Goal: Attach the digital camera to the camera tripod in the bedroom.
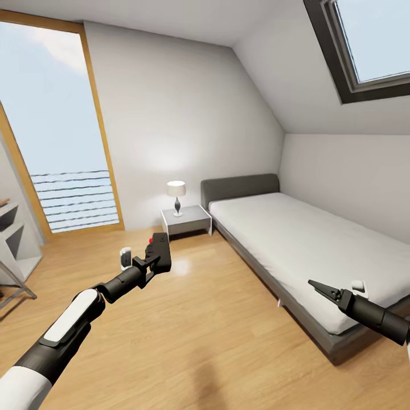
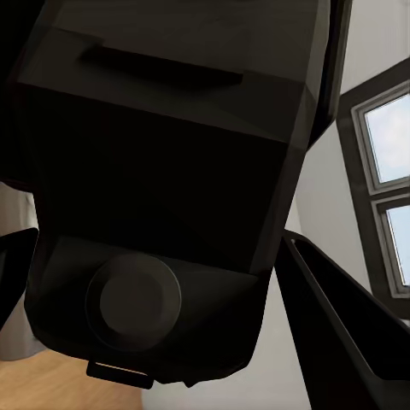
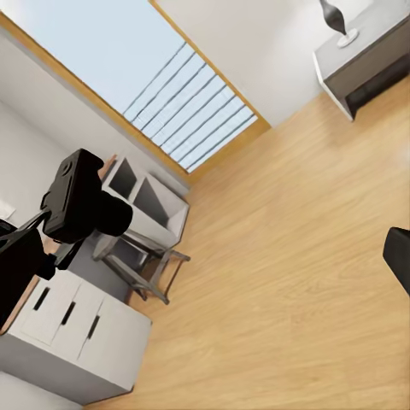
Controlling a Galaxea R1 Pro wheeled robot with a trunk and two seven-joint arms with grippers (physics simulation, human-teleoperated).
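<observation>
Head view: left tool (image 1: 149, 257) pinches the digital camera (image 1: 160, 250); right tool (image 1: 320, 288) wide open.

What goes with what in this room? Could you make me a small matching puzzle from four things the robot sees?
Things:
1. digital camera
2. lamp
3. skylight
4. right gripper

Places or states:
a. standing on the nightstand
b. set in the sloped ceiling
c. held by the left gripper
d. empty, in the air near the bed

Pairs: 1-c, 2-a, 3-b, 4-d
</observation>
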